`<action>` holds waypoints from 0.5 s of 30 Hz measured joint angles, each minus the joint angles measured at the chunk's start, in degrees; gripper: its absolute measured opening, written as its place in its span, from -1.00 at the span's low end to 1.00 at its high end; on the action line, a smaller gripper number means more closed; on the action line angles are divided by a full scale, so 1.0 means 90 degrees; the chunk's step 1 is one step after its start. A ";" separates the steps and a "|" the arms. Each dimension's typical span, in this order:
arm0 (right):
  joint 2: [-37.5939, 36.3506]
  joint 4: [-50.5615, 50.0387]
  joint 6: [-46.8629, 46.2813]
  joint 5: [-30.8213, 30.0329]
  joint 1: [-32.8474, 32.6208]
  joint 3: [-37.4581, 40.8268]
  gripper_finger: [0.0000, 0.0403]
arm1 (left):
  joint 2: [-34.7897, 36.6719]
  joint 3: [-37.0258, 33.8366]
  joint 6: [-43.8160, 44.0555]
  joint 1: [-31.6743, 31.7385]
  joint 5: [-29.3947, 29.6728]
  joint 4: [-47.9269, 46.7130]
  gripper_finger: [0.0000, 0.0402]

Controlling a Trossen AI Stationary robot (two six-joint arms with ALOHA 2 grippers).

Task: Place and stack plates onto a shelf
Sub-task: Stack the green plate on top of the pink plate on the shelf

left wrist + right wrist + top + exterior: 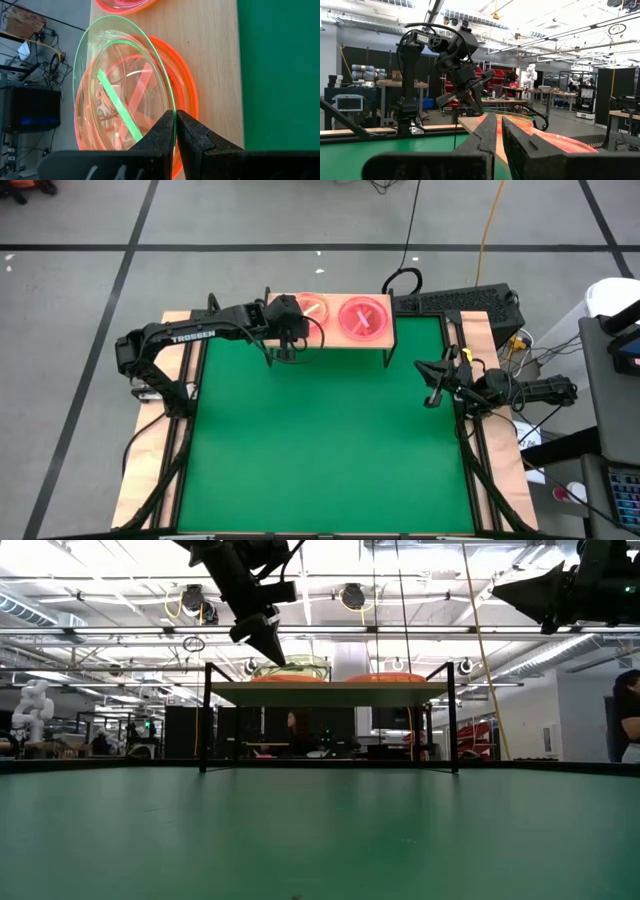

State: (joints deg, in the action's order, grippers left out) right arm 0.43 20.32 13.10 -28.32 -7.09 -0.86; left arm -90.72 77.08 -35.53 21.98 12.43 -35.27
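The shelf (328, 340) stands at the table's far edge and carries two piles of plates. My left gripper (175, 127) is over its left pile (312, 308), shut on a green plate (120, 90) that lies above orange and pink plates (189, 95). The low view shows this gripper (272, 648) slanting down onto the green plate (295, 665). The right pile (362, 318) is pink and orange. My right gripper (433, 392) hangs shut over the table's right edge, away from the shelf; its wrist view (499, 135) looks across at the left arm. My left gripper pinches the green plate's rim (172, 107) between its two fingers, on the side nearest the table's left and near edges. The fingers slant down from the left. The plate is tilted, its held side raised above the orange plate's rim (192, 107) and its far side low in the pile.
The shelf's light-wood board (215, 60) has a bare strip along its near edge. The green mat (320, 440) spreads in front of the shelf. Thin black shelf legs (207, 720) stand at the corners. Cables and a keyboard (460, 302) lie beyond the table's right edge.
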 joint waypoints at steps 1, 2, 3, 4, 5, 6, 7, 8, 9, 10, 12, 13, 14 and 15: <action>0.0000 0.0000 0.0000 0.0000 0.0000 0.0000 -0.92 | 0.0000 0.0000 0.0010 0.0000 0.0000 0.0000 -0.89; 0.0000 0.0000 0.0000 0.0000 0.0000 0.0000 -0.92 | 0.0000 0.0000 0.0010 0.0000 0.0000 0.0000 -0.89; 0.0000 -0.0001 0.0000 0.0000 0.0000 0.0000 -0.92 | 0.0000 0.0000 0.0010 0.0000 0.0000 0.0000 -0.89; 0.0000 0.0000 0.0000 0.0000 0.0000 0.0000 -0.92 | 0.0000 0.0000 0.0014 0.0001 0.0000 0.0000 -0.89; 0.0000 -0.0001 0.0000 0.0000 0.0000 0.0000 -0.92 | 0.0000 0.0000 0.0021 0.0002 0.0000 0.0000 -0.89; 0.0000 0.0000 0.0000 0.0000 0.0000 0.0000 -0.92 | 0.0000 0.0000 0.0025 0.0006 0.0000 0.0001 -0.89; 0.0000 -0.0002 0.0000 0.0000 0.0000 0.0000 -0.92 | 0.0000 0.0000 0.0027 0.0014 0.0000 0.0000 -0.89; 0.0000 0.0000 0.0000 0.0000 0.0000 0.0000 -0.92 | 0.0000 0.0000 0.0032 0.0015 0.0000 0.0000 -0.89; 0.0000 -0.0001 0.0000 0.0000 -0.0001 0.0000 -0.92 | 0.0000 0.0000 0.0039 0.0015 0.0002 0.0002 -0.89; 0.0000 -0.0001 0.0000 0.0000 0.0000 0.0000 -0.92 | 0.0000 0.0000 0.0044 0.0015 0.0002 0.0009 -0.89; 0.0000 -0.0002 0.0000 0.0000 0.0000 0.0000 -0.92 | 0.0000 0.0000 0.0037 0.0015 0.0002 0.0044 -0.85; 0.0000 0.0000 -0.0001 0.0000 0.0000 0.0000 -0.92 | 0.0000 0.0000 0.0031 0.0015 0.0002 0.0052 -0.81; 0.0000 -0.0002 0.0000 0.0000 -0.0001 0.0000 -0.92 | 0.0000 0.0000 0.0013 0.0015 0.0002 0.0050 -0.77; 0.0000 0.0000 -0.0002 0.0000 -0.0002 0.0000 -0.92 | 0.0000 0.0000 -0.0002 0.0015 0.0002 0.0049 -0.72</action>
State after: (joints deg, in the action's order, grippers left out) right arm 0.43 20.32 13.09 -28.32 -7.11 -0.86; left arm -90.72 77.08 -35.55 22.11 12.45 -34.83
